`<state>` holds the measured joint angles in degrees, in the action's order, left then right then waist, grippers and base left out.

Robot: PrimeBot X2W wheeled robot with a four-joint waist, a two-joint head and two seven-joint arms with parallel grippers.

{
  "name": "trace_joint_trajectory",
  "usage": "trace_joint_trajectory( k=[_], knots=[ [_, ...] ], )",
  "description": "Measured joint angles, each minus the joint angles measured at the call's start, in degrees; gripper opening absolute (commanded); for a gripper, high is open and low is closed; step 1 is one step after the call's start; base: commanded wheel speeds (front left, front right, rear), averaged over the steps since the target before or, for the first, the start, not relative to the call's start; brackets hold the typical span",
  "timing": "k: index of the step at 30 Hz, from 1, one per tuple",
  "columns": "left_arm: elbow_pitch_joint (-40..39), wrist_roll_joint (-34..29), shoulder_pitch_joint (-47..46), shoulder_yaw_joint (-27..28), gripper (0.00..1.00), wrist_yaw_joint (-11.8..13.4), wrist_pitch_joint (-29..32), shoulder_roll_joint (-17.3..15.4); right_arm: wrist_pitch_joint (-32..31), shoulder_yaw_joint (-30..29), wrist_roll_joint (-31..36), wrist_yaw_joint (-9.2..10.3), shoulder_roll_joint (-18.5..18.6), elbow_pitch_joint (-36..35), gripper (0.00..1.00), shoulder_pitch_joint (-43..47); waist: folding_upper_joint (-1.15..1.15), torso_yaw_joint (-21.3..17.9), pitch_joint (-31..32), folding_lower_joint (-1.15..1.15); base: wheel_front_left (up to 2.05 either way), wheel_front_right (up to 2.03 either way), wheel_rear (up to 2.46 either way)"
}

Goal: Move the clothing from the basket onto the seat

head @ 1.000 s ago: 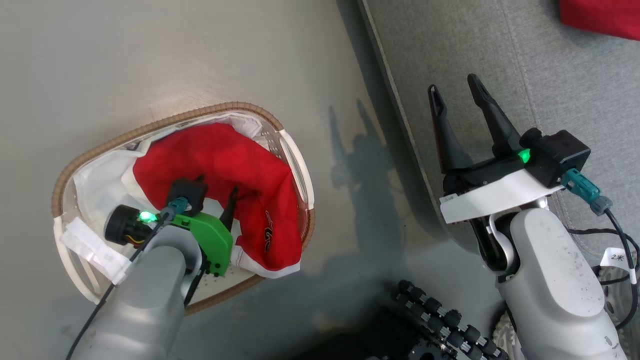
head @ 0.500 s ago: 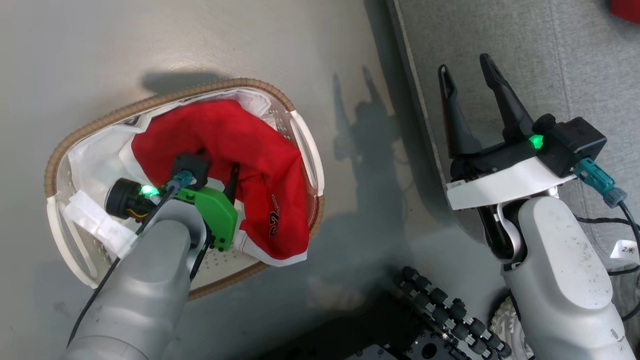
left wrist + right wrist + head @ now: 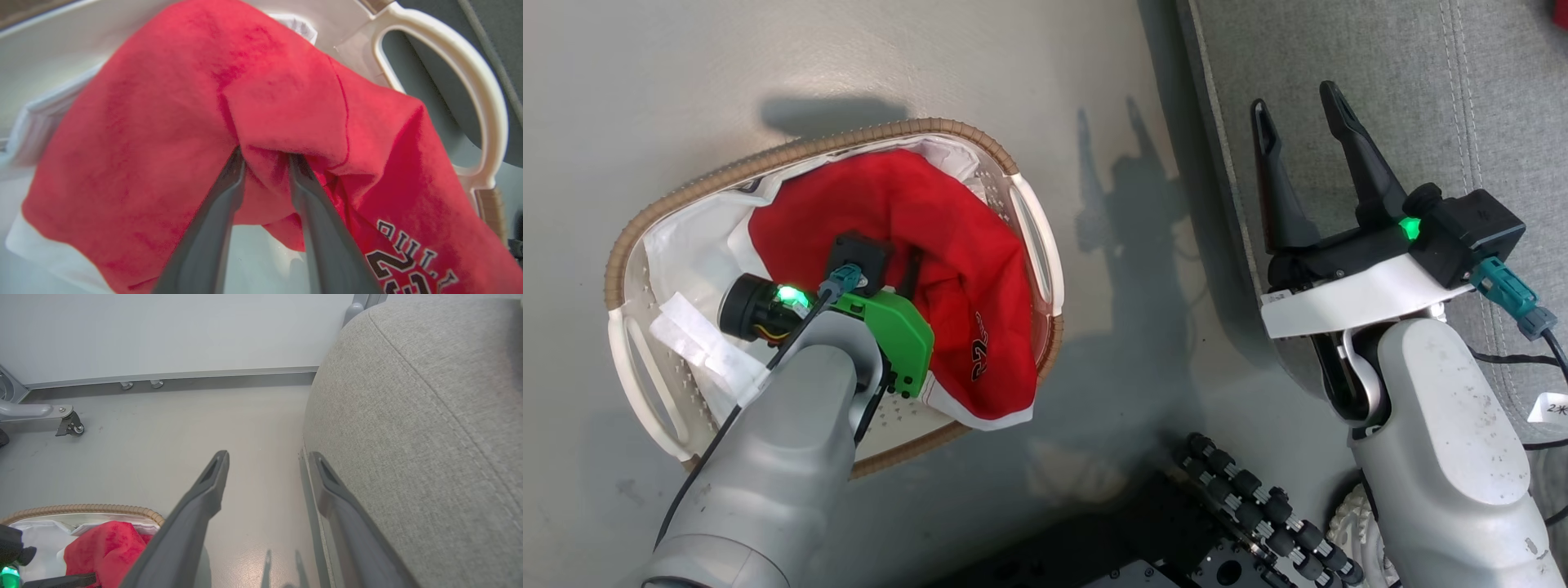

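Left gripper [image 3: 265, 157]: inside the basket [image 3: 1045, 245], jaws narrow, pinching 1 fold of the clothing [image 3: 163, 122].
Clothing: heaped in the basket.
Right gripper [image 3: 1294, 96]: right of the basket, jaws wide, holding nothing.
Seat [image 3: 1486, 98]: right of the basket.

Open grey floor [image 3: 1127, 245] separates the oval white perforated plastic basket with its brown woven rim [image 3: 792, 153] from the large grey upholstered fabric seat [image 3: 1380, 49], a clear lane for either arm. Inside the basket, the bright red soft garment with white trim [image 3: 947, 237] crowds the right half around my left gripper [image 3: 267, 157], a fold bunched between its fingers. My right gripper [image 3: 1296, 98], jaws apart, hovers by the seat's rounded edge; the robot's black roller-studded base [image 3: 1258, 510] blocks the low ground.
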<state>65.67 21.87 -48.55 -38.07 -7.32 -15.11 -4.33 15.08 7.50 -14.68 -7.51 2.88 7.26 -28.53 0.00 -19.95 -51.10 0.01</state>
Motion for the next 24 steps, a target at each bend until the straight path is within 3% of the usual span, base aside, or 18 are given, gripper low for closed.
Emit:
trace_joint_trajectory(
  k=[12,24],
  knots=[
    [-4.0,2.6,2.1,-0.5,0.0,-0.1,0.0,-1.2,0.0,1.1,-0.5,0.0,0.0,0.9,1.0,-0.4,0.0,-0.5,2.3,0.0,0.0,0.0,0.0],
    [-8.9,4.3,9.5,1.8,0.0,-0.1,0.0,-1.6,0.0,2.2,-0.5,0.0,0.0,3.5,1.0,0.6,0.0,0.1,9.5,0.0,0.0,0.0,0.0]
  ],
)
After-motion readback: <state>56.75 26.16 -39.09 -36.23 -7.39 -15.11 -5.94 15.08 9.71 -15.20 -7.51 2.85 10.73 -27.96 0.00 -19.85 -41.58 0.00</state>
